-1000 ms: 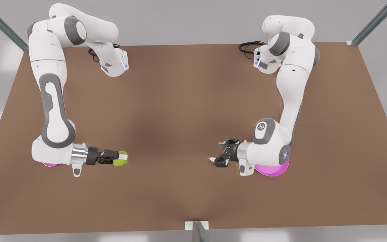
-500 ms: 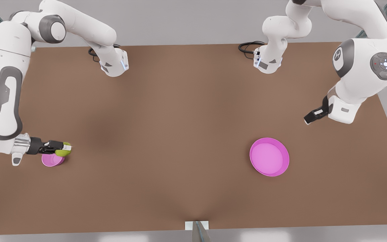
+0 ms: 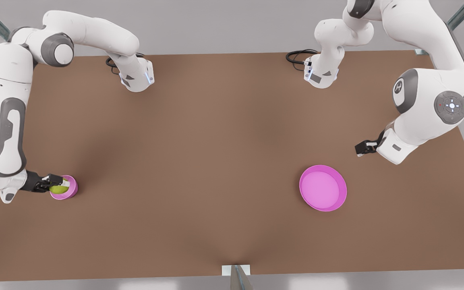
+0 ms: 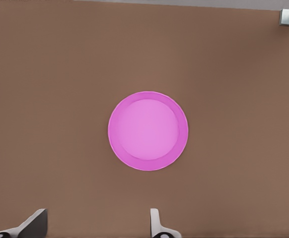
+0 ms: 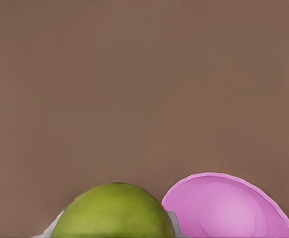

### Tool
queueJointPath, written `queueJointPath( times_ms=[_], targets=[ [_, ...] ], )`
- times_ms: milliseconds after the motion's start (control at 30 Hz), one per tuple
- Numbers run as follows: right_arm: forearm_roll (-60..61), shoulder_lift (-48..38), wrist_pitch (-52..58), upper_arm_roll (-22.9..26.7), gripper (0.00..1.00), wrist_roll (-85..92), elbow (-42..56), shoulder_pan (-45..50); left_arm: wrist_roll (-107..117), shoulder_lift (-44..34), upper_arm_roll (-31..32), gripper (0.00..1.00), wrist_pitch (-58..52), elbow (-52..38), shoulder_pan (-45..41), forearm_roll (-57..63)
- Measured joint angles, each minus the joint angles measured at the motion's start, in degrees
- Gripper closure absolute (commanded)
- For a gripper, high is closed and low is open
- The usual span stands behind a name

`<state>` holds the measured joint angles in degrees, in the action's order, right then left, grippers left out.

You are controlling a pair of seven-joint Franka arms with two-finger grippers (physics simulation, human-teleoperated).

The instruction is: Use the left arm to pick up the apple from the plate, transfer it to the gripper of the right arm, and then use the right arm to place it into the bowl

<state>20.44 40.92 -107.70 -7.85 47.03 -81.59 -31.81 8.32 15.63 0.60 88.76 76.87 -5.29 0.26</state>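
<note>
apple in right gripper

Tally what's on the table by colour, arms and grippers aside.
Magenta-pink: 2, the plate and the bowl
Yellow-green: 1, the apple, gripped by the right gripper over the bowl
Total: 3
The left gripper hangs open, away from the plate.
</note>
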Motion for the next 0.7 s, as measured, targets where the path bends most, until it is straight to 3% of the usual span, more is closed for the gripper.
queueJointPath(
  times_ms=[233,300,500,567,700],
  targets=[
    [-1.1,1.8,-3.8,1.9,0.23,6.9,0.9,0.0,-4.1,0.3,0.0,0.0,0.1,0.0,-0.1,-0.1],
    [-1.2,1.9,-4.3,2.1,0.0,8.5,0.9,0.0,-5.0,0.3,0.0,0.0,0.1,0.0,-0.1,-0.1],
    [-1.8,1.0,-4.4,1.9,0.0,12.2,4.0,0.6,-7.2,0.3,0.0,0.0,0.1,0.0,-0.1,-0.2],
    [-7.2,-6.4,-1.0,0.9,0.0,11.5,7.9,4.9,-7.8,0.5,0.0,0.0,0.1,0.0,-0.1,-0.2],
    [-17.4,-21.4,8.9,-0.2,0.0,4.0,9.0,24.0,-8.6,1.1,0.0,0.0,0.1,-0.6,-0.1,-0.1]
  ],
)
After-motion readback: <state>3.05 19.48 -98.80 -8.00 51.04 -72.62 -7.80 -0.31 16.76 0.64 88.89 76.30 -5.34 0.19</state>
